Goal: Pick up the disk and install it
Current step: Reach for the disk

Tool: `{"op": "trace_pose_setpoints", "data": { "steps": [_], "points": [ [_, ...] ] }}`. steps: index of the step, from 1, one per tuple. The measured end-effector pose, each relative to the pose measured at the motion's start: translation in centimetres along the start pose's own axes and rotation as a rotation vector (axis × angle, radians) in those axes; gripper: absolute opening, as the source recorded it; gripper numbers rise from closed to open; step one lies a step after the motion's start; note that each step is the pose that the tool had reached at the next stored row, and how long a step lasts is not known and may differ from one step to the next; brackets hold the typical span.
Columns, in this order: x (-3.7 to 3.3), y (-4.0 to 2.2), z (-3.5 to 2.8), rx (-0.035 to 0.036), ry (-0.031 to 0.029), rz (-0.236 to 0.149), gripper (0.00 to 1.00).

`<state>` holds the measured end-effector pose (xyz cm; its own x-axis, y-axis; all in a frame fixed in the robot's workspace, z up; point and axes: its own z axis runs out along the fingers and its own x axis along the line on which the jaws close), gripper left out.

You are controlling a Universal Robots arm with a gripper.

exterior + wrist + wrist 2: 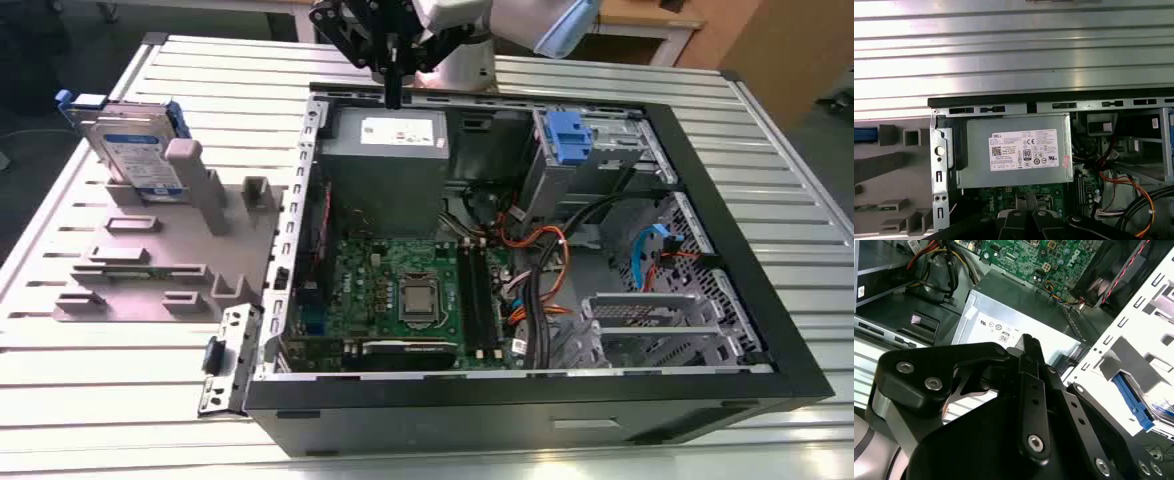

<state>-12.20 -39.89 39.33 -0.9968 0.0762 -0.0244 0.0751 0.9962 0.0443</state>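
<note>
The disk (136, 150), a silver drive with a white-and-blue label and blue rails, stands upright in the grey holder (160, 250) on the table at the exterior view's left. My gripper (395, 98) hangs over the far wall of the open computer case (534, 400), above the grey power-supply box (390, 150), well to the right of the disk. Its black fingers (1029, 345) are pressed together with nothing between them. The fingers' ends (1024, 212) point down toward the power-supply box (1016, 152).
A blue caddy clip (567, 135) sits in the drive bay at the case's far right corner. The green motherboard (407, 290) and orange and black cables (547, 260) fill the case floor. The ribbed metal table (107, 400) runs all around the case.
</note>
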Motion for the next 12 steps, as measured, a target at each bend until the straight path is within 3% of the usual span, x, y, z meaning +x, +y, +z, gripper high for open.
{"op": "trace_pose_setpoints", "data": {
  "steps": [12],
  "points": [
    [0.25,-0.02,0.00,-0.0001,-0.0001,0.000,0.11]
  ]
}}
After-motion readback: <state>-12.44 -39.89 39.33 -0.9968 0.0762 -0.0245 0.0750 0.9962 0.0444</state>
